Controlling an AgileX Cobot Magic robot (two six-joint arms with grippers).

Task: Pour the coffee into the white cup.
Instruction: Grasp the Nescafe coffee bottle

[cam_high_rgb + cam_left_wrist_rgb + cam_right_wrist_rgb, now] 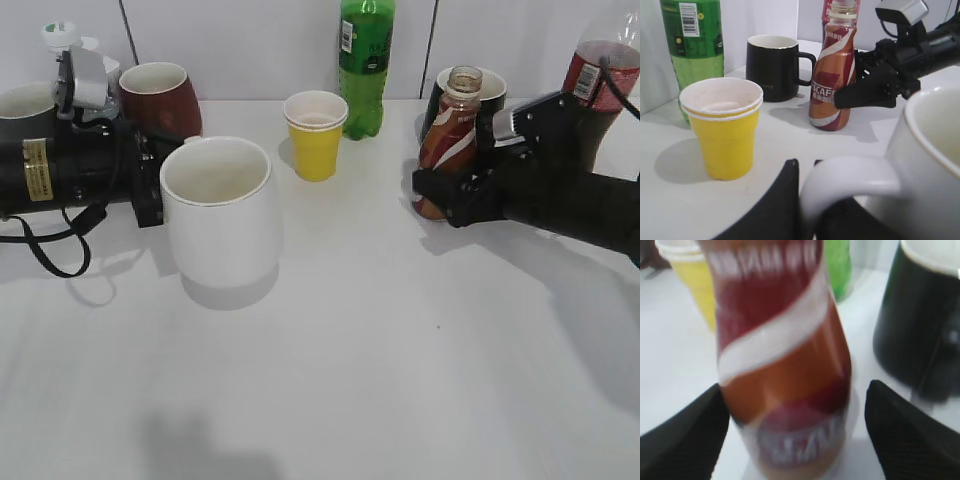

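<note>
A blurred coffee bottle (pixel 782 365), red and brown with a white swirl band, fills the middle of the view and stands on the white counter (pixel 675 355). The right gripper (pixel 797 432) has its black jaws spread either side of the bottle's base, at 8 and 4 o'clock, with a gap showing on the right. A yellow cup (pixel 692 275) sits at 10 o'clock, a green bottle (pixel 839 267) at 1 o'clock, and a black mug (pixel 920 320) at 2 o'clock.

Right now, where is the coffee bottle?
The coffee bottle stands upright on the right of the exterior view, just in front of the black mug, between the open fingers of the right gripper.
</note>
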